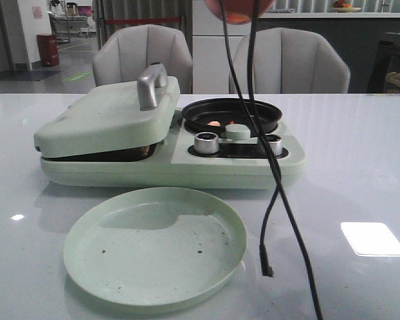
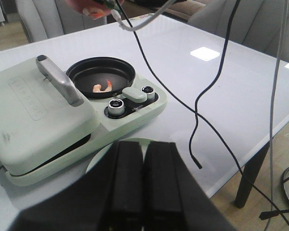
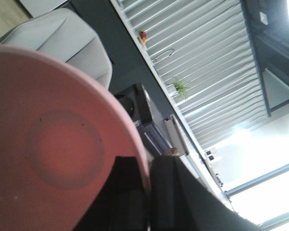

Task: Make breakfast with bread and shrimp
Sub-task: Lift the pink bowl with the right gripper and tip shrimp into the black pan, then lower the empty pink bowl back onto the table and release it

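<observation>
Shrimp (image 1: 215,123) lie in the round black pan (image 1: 232,113) of the pale green breakfast maker (image 1: 240,163); one curled pink piece shows in the left wrist view (image 2: 102,87). My right gripper (image 3: 148,166) is shut on the rim of a pink bowl (image 3: 48,144), held tilted high above the pan (image 1: 239,10). More orange pieces show in the bowl (image 2: 94,9). My left gripper (image 2: 144,149) is shut and empty, above the green plate (image 2: 98,161). The bread is hidden; the press lid (image 1: 107,117) is down.
A pale green round plate (image 1: 155,247) lies in front of the maker. Black cables (image 1: 277,193) hang down over the pan and the table's right half. The lid has a metal handle (image 1: 151,87). Two grey chairs (image 1: 290,63) stand behind the table.
</observation>
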